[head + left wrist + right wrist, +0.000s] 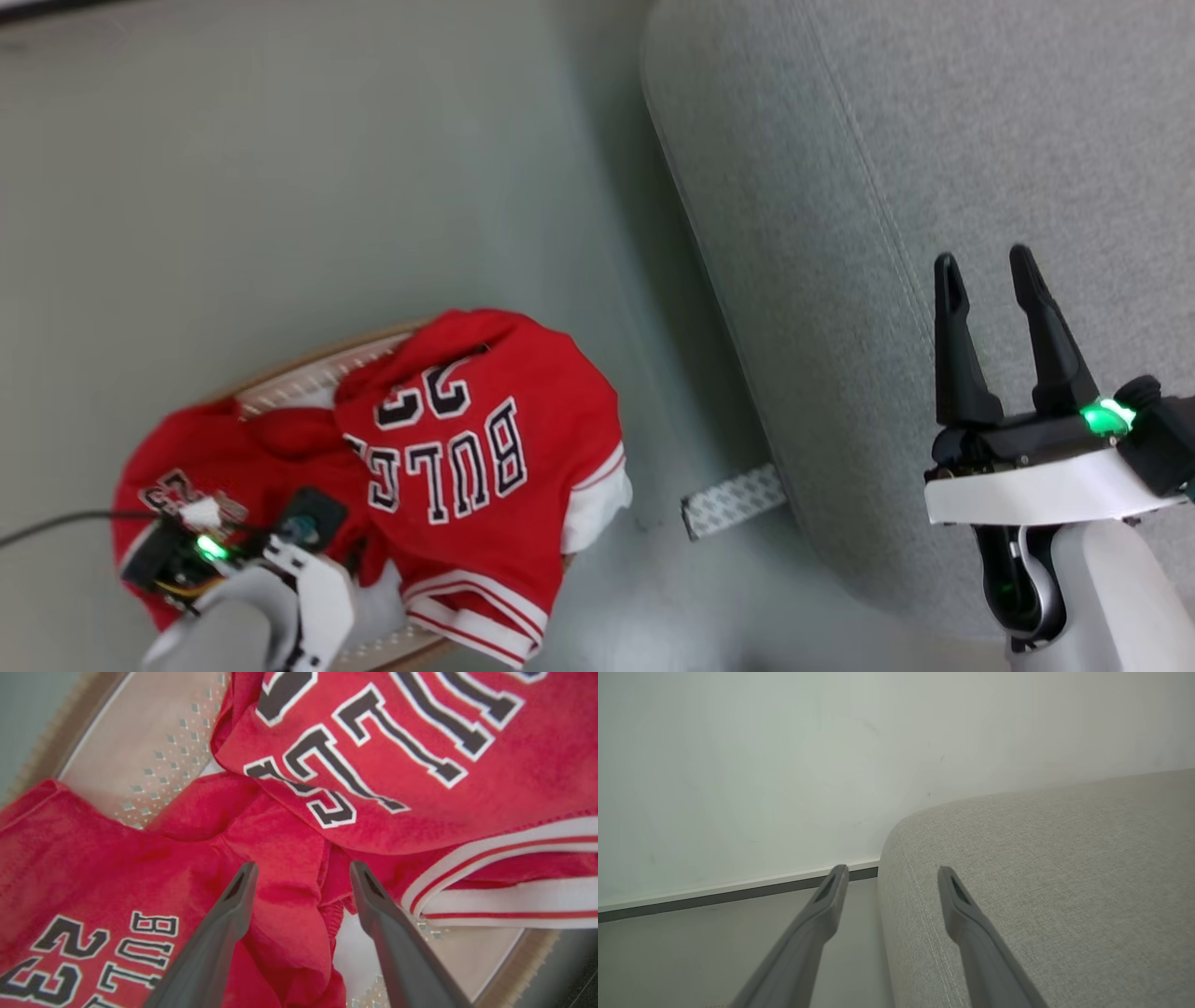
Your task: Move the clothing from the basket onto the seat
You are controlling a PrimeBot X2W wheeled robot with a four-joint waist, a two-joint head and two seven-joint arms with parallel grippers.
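Far left, and the left tool is down over the basket, its two dark fingers spread wide and released, gripping nothing. In the left wrist view a bunched fold of red cloth sits between the tips, though whether they touch it cannot be told. That fold belongs to the shorts, heaped on the basket's left side with a small black-and-white "23" crest facing up. Just beside them, draped across the right half and spilling over the tan rim, lies the jersey, its big "BULLS 23" lettering upside down in the head view and its white-and-red trim hanging past the edge. So both garments are in or on the basket, overlapping in the middle, with a patch of the pale, hole-dotted inner wall showing above them. Moving right, the basket stands on the pale grey-green floor, near the sofa but apart from it, and a short white patterned strip lies on the floor at the sofa's foot. Then the big grey woven sofa with its rounded edge, no clothing on the part in view. Far right, the right tool hangs above the cushion, fingers parted and unloaded; its wrist view looks past the sofa's corner to a pale wall and a skirting board.
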